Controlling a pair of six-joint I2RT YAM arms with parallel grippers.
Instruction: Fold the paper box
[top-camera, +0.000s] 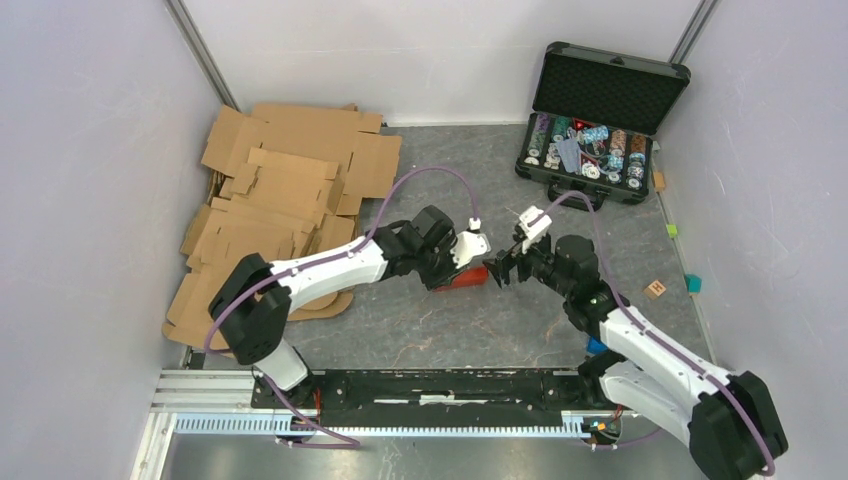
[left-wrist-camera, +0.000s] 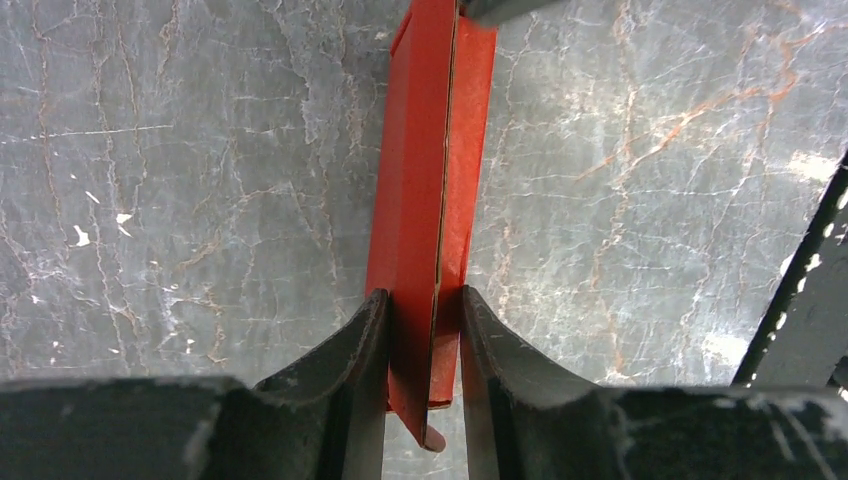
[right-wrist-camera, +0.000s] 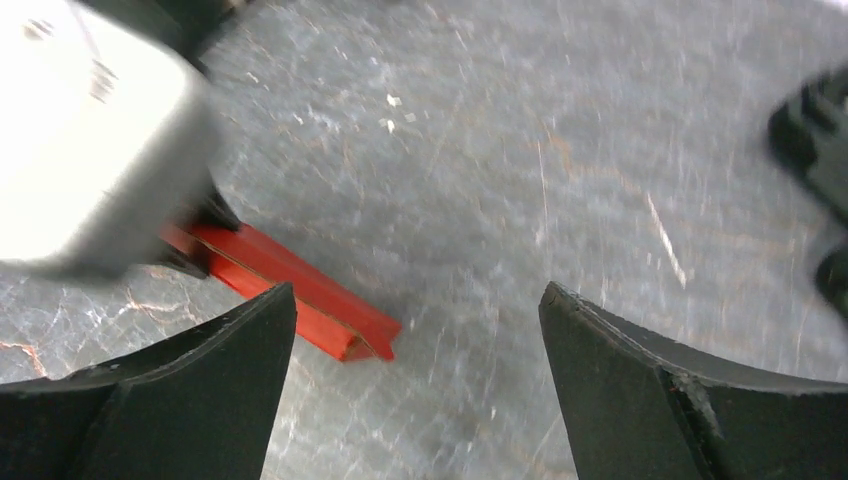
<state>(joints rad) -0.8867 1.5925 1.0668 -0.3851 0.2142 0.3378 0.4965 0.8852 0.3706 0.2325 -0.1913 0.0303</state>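
left gripper (left-wrist-camera: 424, 315) pinches flattened red paper box (left-wrist-camera: 425, 170) | right gripper (right-wrist-camera: 417, 298) wide, empty, just right of box

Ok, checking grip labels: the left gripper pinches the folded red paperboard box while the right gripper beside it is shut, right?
No: the left gripper does pinch the red paperboard box, but the right gripper beside it is open, as the right wrist view shows.

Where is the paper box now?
Top view: the paper box is mid-table, pinched in the left gripper, the open right gripper just right of it.
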